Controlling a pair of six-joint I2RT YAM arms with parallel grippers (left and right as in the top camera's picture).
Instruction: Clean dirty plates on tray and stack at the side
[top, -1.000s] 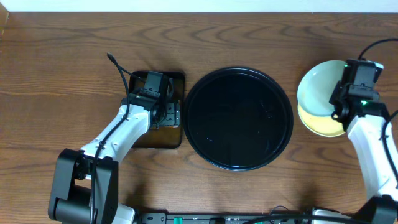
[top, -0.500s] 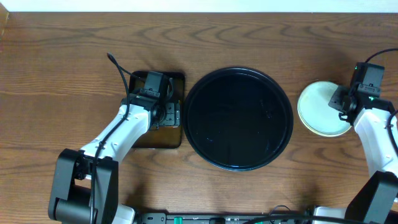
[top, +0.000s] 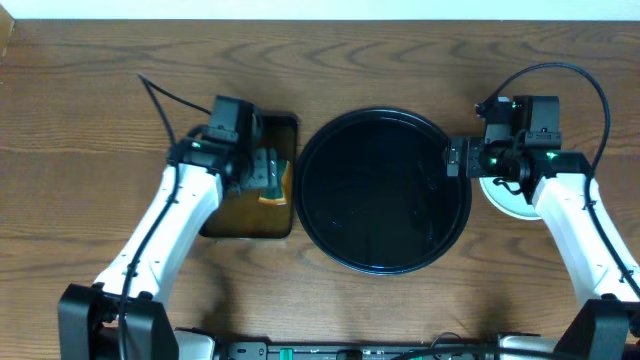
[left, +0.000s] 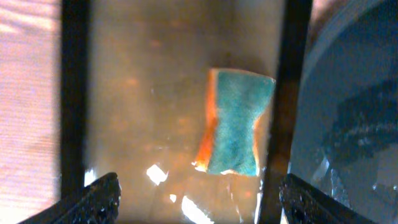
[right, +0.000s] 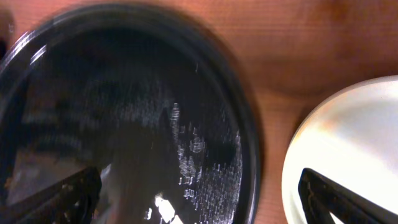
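Observation:
The round black tray (top: 385, 268) sits mid-table with nothing on it; its wet surface fills the left part of the right wrist view (right: 124, 93). A pale plate (top: 503, 194) lies on the wood just right of the tray, mostly hidden under my right arm, and shows at the right edge of the right wrist view (right: 354, 143). My right gripper (top: 456, 158) hangs open and empty over the tray's right rim (right: 199, 199). My left gripper (top: 266, 176) is open above the rectangular pan, holding nothing (left: 202, 202).
The black rectangular pan (top: 285, 125) left of the tray holds brownish water (left: 149, 93). A green and orange sponge (left: 236, 124) lies loose in it near its right wall (top: 272, 188). Bare wood surrounds everything.
My right gripper opened, let go of the plate beside the tray and swung left over the tray's rim. The left arm pulled back from the pan, uncovering the sponge.

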